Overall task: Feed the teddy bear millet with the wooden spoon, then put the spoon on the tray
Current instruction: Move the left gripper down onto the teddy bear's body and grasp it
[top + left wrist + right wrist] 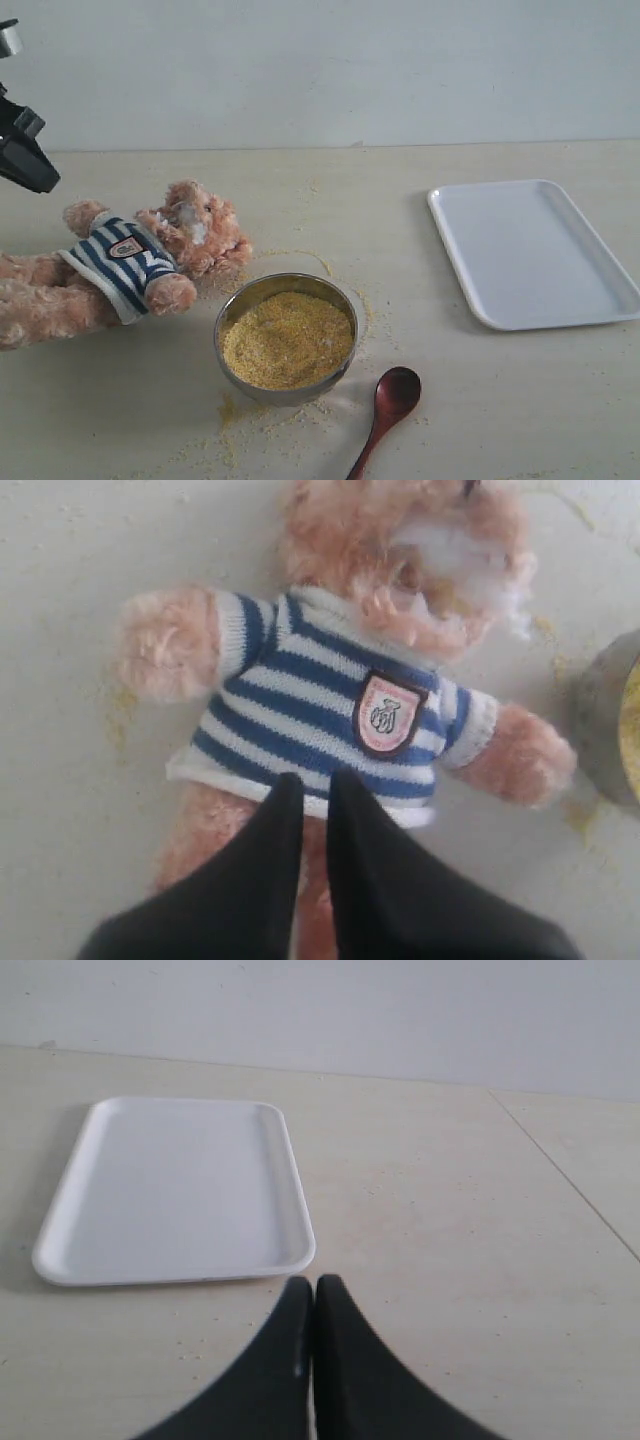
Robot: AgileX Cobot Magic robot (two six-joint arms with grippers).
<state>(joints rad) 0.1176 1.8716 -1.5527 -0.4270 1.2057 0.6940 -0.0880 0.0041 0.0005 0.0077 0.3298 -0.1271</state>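
Okay, exterior view: your teddy bear (pixel 150 260) lies face up at the left of the table (pixel 500 400), near the steel bowl (pixel 232 312) heaped with millet (pixel 287 340), and loose grains are scattered round the bowl. You have the wooden spoon (pixel 390 402) flat on the table just right of the bowl, not touching it. The tray (pixel 530 250) sits well apart on the right.

Left wrist view: your left gripper (pixel 312 778) hangs over the hem of the bear's striped shirt (pixel 300 710), fingers a slim gap apart, pinching nothing.

Right wrist view: your right gripper (pixel 314 1285) is pressed together, holding nothing, with the tray (pixel 180 1190) just beyond it
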